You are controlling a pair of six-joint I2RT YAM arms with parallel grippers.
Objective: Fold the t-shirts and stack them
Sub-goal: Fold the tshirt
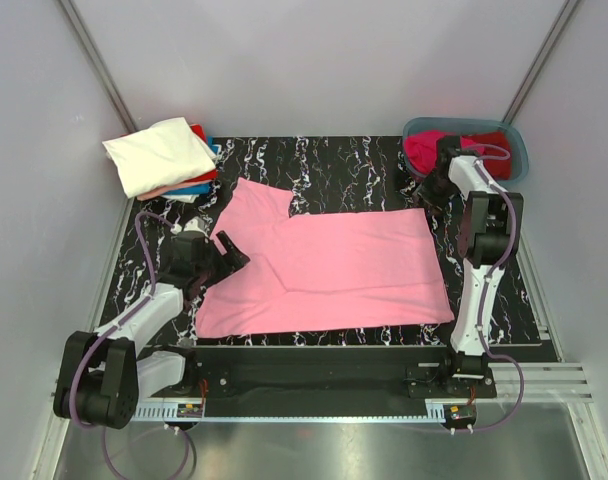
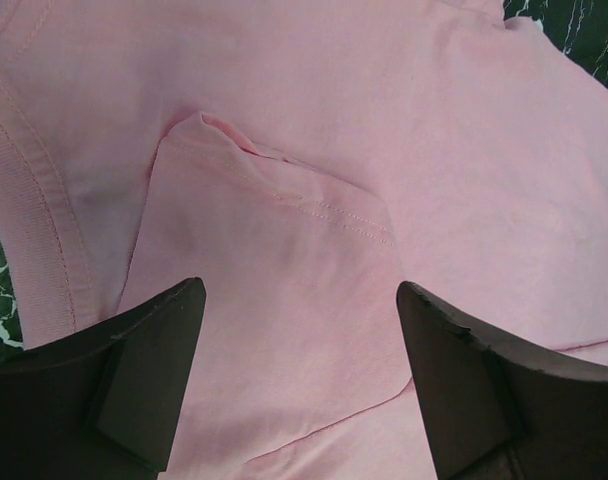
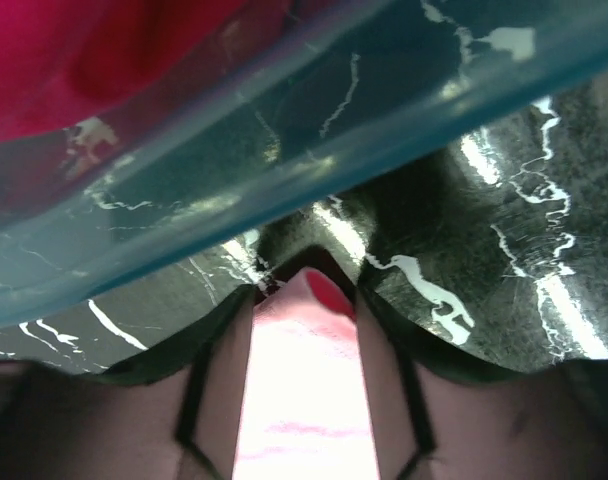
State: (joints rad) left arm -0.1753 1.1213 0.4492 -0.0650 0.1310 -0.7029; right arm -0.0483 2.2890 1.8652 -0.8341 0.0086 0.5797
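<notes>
Your light pink short-sleeved cloth t-shirt [image 1: 334,270] lies spread flat on the black white-veined mat [image 1: 324,160], 1 sleeve [image 2: 274,300] folded in over the body. The left gripper [image 2: 299,375] hangs just above that sleeve with its jaws wide and nothing in them. If you close here, you will likely pinch 2 layers or only the flap, and a pull would bunch the fold.

The right gripper [image 3: 304,300] sits beside the wall of the grey-blue plastic tub [image 1: 514,150], jaws narrow around a pale pink strip. You cannot tell whether that is pinched cloth. A careless swing could shove the tub or snag the magenta t-shirt [image 1: 424,148] inside. Also keep clear of the folded stack topped by a cream-white t-shirt [image 1: 159,155].
</notes>
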